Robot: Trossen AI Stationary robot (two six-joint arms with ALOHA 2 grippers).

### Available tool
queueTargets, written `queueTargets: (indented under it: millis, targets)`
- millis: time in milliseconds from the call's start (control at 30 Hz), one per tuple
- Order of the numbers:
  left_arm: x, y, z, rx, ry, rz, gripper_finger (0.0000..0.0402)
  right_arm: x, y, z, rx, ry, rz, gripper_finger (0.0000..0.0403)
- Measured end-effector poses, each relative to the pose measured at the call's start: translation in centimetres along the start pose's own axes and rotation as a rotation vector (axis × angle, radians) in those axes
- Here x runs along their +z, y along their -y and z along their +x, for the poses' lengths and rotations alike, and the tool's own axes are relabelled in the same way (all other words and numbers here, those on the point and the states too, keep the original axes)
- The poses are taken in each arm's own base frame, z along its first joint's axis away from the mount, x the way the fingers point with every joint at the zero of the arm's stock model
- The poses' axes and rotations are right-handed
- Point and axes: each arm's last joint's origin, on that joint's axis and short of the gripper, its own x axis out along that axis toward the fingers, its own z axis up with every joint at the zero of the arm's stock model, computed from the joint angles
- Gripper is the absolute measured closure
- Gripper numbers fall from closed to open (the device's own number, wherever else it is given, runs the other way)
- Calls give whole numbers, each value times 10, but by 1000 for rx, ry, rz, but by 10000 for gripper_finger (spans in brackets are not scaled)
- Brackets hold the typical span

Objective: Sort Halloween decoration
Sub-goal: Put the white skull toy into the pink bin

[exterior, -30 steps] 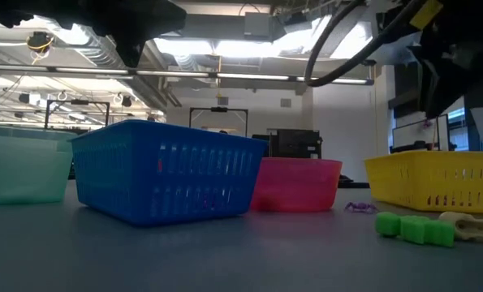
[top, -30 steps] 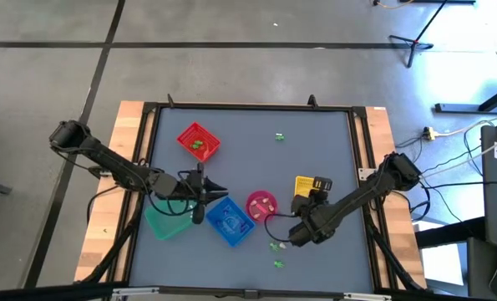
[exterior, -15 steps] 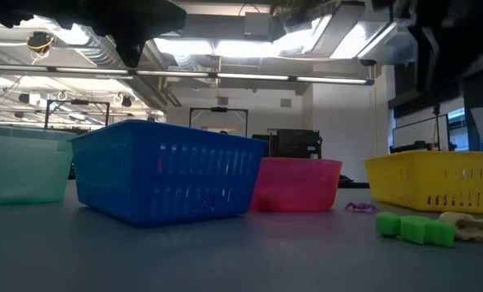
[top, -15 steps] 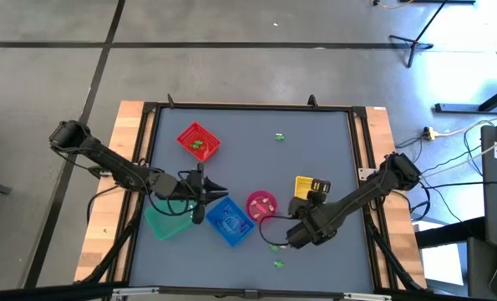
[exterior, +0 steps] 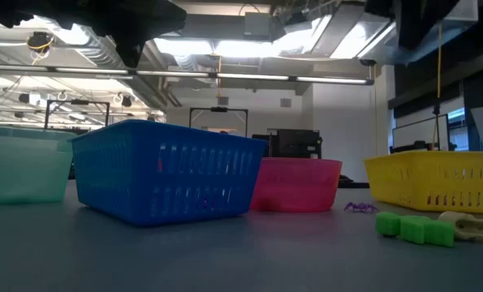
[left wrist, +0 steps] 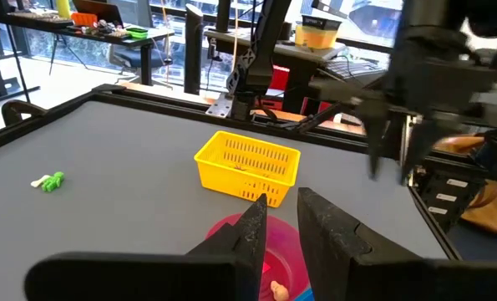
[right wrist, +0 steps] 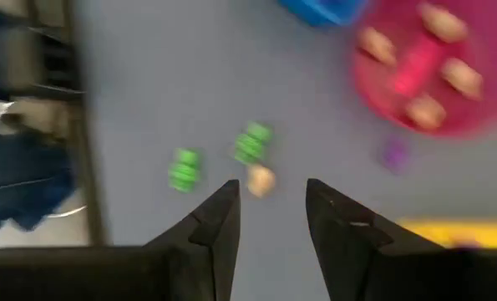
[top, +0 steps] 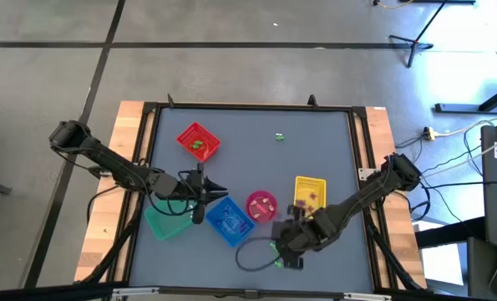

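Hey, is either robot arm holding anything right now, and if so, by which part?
Neither. The right end effector is open and empty above the small cream trinket and green trinkets. The left end effector has nothing between its narrowly parted fingers.

Grey concrete floor (top: 231, 58) (crossed by dark seams) surrounded the bench (top: 231, 125); bright ceiling lights (exterior: 233, 47) glowed above exposed ducts (exterior: 79, 57).

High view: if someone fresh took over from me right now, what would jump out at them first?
Probably the cluster of coloured containers mid-table: red basket, teal basket, blue basket, pink bowl and yellow basket. Next, the right gripper, fingers open, over loose green trinkets and a cream one near the table's front edge. The left gripper waits by the blue basket.
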Motion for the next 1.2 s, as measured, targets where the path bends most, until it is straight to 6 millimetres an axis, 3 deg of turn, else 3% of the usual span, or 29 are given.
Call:
queueTargets:
  millis: [133, 300, 733, 1200]
  targets:
    - [0, 0, 0, 0, 0, 0, 346, -8, -16, 9, 72, 62, -81, 267]
    - [0, 0, 0, 0, 0, 0, 346, -22, -24, 24, 33, 102, -120, 267]
    - [0, 0, 0, 0, 0, 0, 346, -43, -12, 60, -38, 146, -124, 267]
    - [0, 0, 0, 0, 0, 0, 346, -51, -5, 76, -73, 157, -124, 267]
